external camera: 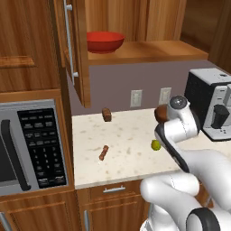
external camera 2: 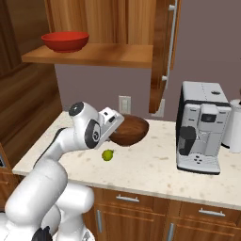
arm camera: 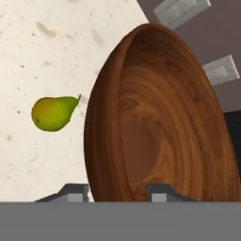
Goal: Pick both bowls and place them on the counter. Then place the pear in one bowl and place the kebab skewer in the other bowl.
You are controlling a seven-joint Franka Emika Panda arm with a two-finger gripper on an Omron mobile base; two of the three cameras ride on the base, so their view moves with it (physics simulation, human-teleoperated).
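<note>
End effector (arm camera: 117,188) is clamping rim of wide dark-brown wood-like bowl (external camera 2: 129,130), carrying it low over beige speckled counter (external camera 2: 155,164). Advice: level bowl, set down clear of small yellow-green pear (external camera 2: 108,155), w/ room for red bowl (external camera 2: 65,41), now sitting on wooden shelf (external camera 2: 108,55).

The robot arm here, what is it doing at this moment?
The gripper holds the brown bowl by its rim, above the counter near the pear. The red bowl is on the wooden shelf. The skewer lies on the counter, not yet in any bowl. A dark block sits by the wall, and a coffee machine stands on the right.
</note>
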